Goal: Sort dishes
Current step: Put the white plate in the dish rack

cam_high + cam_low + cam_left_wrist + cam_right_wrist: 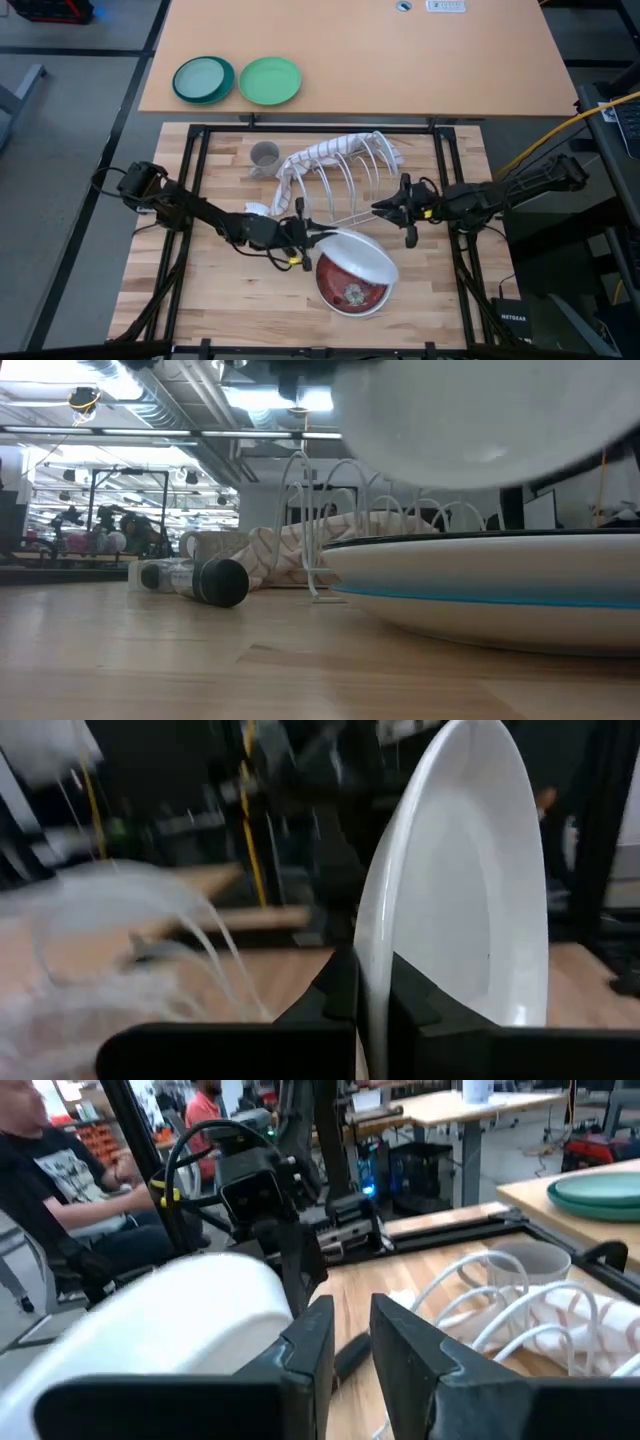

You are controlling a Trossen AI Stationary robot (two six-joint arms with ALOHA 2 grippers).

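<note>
High view: left gripper (303, 238) sits mid-table, toward the near edge, clamped on the rim of a white plate (365, 258). That plate is lifted and tilted over the red-flowered plate (347, 287), which lies flat near the near edge. Wire dish rack (345, 180) stands on the wood by a striped towel (330, 155) toward the far edge, with the grey cup (264, 155) just beside it. Right gripper (405, 210) hovers next to the rack, holding nothing I can see. Green plate (270, 80) and teal plate (203, 79) are on the separate far desk (450, 60).

Low view: white plate (480, 420) hangs above a plate (500, 595) resting flat on the table (150, 670); they are apart. Rack wires (330, 510) show behind, and a dark cylindrical object (205, 582) lies on the wood.

Left wrist view: fingers (335, 995) pinch the white plate (470, 890) edge-on, fully closed on the rim. Only a thin bite of rim.

Right wrist view: right gripper (350, 1345) jaws are slightly parted, nothing between them. White plate (160, 1330) close ahead, cup (530, 1265) and rack (490, 1305) beyond.

Risks:
- Rim pinch is shallow, so the plate could rotate or slip and drop onto the flowered plate.
- Right gripper sits in the likely path to the rack, so arm or plate could clash.
- Missing a slot would hit the wires and shove the rack on the wood.
</note>
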